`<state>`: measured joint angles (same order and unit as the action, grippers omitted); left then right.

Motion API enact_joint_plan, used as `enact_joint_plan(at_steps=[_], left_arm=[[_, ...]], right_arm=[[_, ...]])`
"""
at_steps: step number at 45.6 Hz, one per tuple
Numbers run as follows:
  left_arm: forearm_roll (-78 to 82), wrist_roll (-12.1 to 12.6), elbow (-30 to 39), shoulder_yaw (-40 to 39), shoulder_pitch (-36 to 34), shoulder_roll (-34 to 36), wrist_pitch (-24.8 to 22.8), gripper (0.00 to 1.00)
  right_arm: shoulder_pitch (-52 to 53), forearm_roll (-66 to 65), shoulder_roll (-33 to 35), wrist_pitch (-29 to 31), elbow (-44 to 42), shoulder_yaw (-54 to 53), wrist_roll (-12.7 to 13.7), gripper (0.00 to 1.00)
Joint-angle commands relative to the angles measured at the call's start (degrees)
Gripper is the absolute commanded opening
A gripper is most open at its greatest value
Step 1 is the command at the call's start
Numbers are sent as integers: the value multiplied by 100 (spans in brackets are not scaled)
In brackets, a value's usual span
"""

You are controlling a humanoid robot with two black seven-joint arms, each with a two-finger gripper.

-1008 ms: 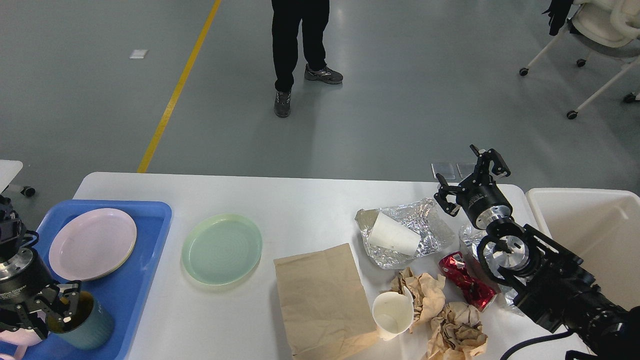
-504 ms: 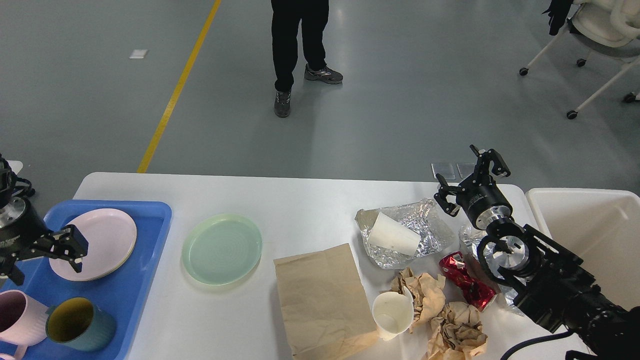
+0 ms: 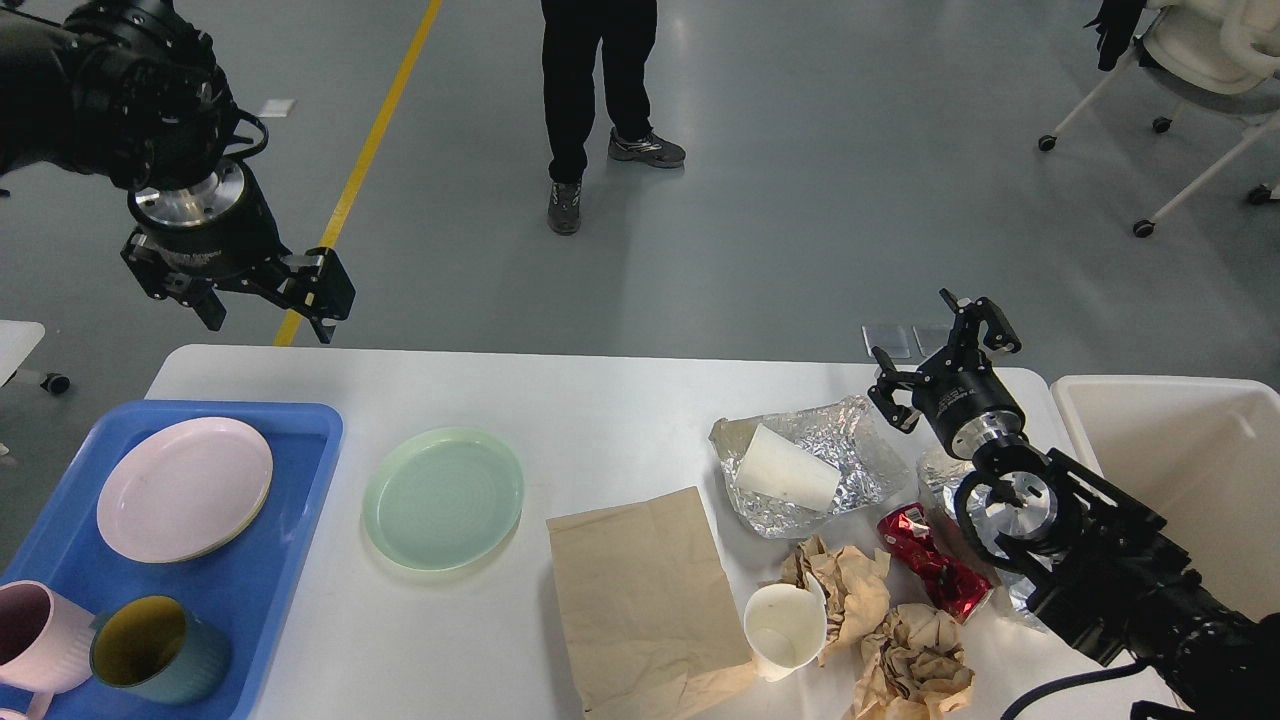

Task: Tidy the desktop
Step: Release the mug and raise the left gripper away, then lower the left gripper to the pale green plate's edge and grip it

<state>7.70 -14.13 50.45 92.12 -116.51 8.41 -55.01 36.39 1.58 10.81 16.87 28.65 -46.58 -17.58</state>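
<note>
The white desktop (image 3: 600,400) spans the view. On it lie a pale green plate (image 3: 443,497), a flat brown paper bag (image 3: 640,595), a white paper cup on crumpled foil (image 3: 790,468), an upright white paper cup (image 3: 785,630), crumpled brown paper (image 3: 915,665) and a crushed red can (image 3: 935,575). My left gripper (image 3: 270,305) is open and empty, raised high above the desktop's far left corner. My right gripper (image 3: 940,350) is open and empty, above the far right edge beside the foil.
A blue tray (image 3: 290,560) at the left holds a pink plate (image 3: 185,488), a pink mug (image 3: 35,635) and a teal mug (image 3: 160,650). A beige bin (image 3: 1180,470) stands at the right. A person (image 3: 600,100) stands on the floor beyond; a wheeled chair (image 3: 1190,90) is far right.
My left gripper let go of the teal mug in the blue tray, then rose up and away to the far left corner. The right arm has not moved.
</note>
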Motion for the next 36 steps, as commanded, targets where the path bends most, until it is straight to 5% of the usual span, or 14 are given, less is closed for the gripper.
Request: enact_joint_plan(at_steps=[1, 11, 22, 36], left_arm=[[12, 24, 325, -1, -653, -42, 1, 96], [-5, -11, 334, 131, -602, -270, 1, 96], [-102, 15, -87, -159, 979, -305, 1, 96], [-111, 51, -1950, -651, 3054, -235, 1, 96]], right_arm=[[0, 0, 0, 0, 0, 0, 0, 100], [0, 0, 0, 0, 0, 0, 0, 100], [0, 0, 0, 0, 0, 0, 0, 100], [0, 0, 0, 0, 0, 0, 0, 100]])
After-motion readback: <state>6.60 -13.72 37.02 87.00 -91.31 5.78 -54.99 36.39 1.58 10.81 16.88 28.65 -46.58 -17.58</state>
